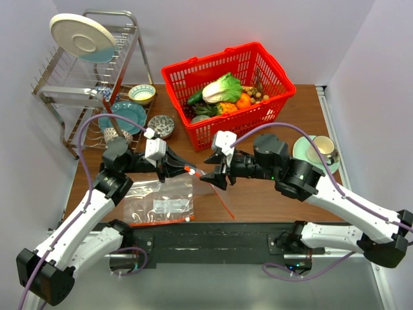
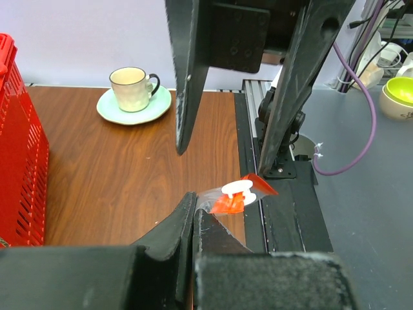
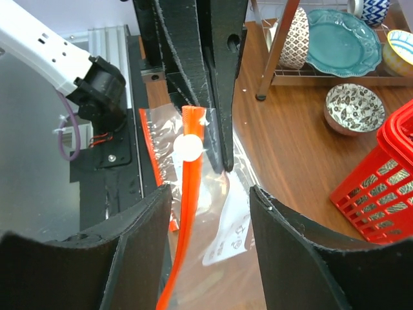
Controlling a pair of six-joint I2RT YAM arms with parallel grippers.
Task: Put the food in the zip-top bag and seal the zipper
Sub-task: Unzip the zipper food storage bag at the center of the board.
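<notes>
The napa cabbage [image 1: 222, 88], cucumber [image 1: 195, 98] and brown nuts [image 1: 259, 97] lie in the red basket [image 1: 271, 106]. My left gripper [image 1: 179, 169] is shut on the corner of a clear zip-top bag [image 1: 208, 188], lifted off the table; in the left wrist view [image 2: 193, 201] it pinches the plastic just beside the white tab [image 2: 237, 188]. The red-orange zipper [image 3: 189, 200] with its tab [image 3: 188, 148] hangs between my right gripper's open fingers [image 3: 145, 223]. My right gripper [image 1: 217, 175] is open around the bag's mouth edge, and I see no contact with it.
A second like bag [image 1: 158, 203] lies flat on the table under the left arm. A cup on a saucer [image 1: 319, 152] stands at the right. Bowls [image 1: 161, 125], a teal plate [image 1: 128, 116] and a dish rack [image 1: 84, 77] stand at the back left.
</notes>
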